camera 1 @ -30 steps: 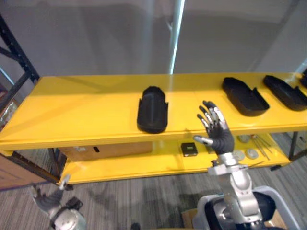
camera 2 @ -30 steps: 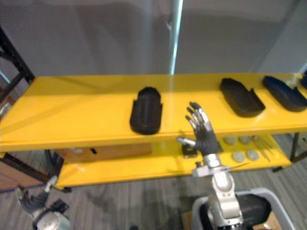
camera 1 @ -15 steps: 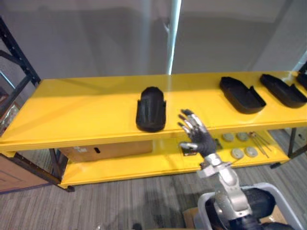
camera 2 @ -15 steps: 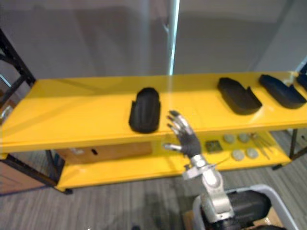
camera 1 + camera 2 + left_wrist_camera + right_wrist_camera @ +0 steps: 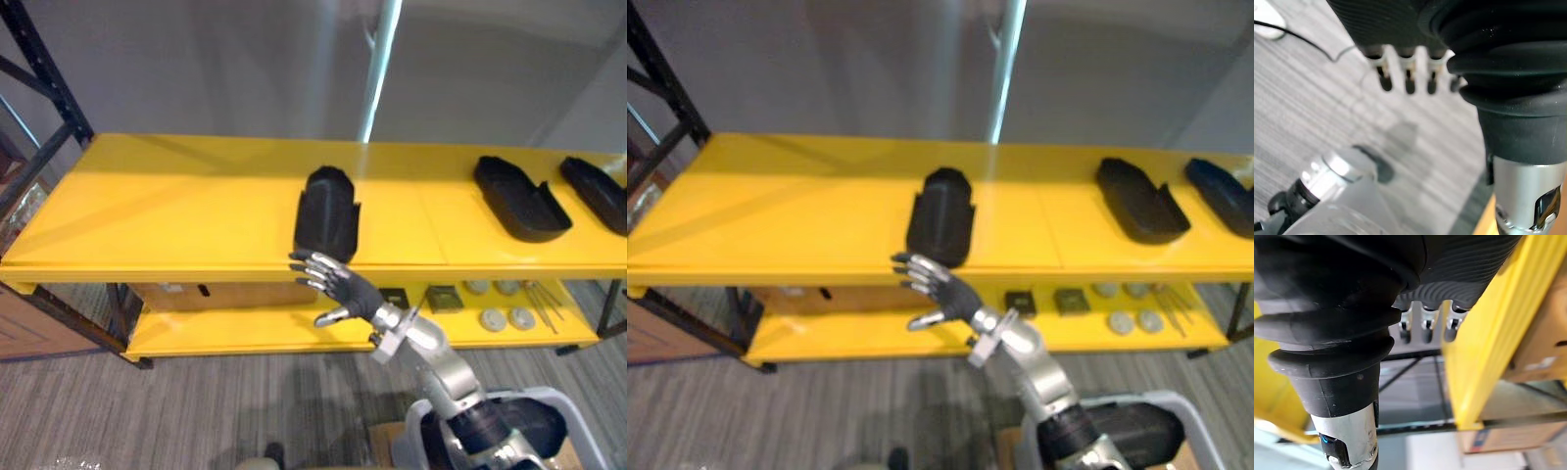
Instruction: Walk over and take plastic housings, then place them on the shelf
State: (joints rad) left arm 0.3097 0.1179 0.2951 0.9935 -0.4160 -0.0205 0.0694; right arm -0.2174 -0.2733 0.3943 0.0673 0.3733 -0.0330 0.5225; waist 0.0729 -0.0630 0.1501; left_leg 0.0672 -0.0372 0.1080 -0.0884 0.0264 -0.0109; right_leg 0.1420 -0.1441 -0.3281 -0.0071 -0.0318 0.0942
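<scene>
Hovering at the front edge of the yellow shelf point(image 5: 176, 211), the right hand point(image 5: 338, 286) has its fingers spread wide and holds nothing. One black plastic housing point(image 5: 328, 212) lies on the shelf's top board just behind that hand; I cannot tell whether the fingertips touch it. A second housing point(image 5: 521, 198) and a third housing point(image 5: 596, 192) sit toward the shelf's right end. The left hand point(image 5: 1409, 82) hangs away from the shelf over grey carpet point(image 5: 1303, 88), fingers loose and empty.
</scene>
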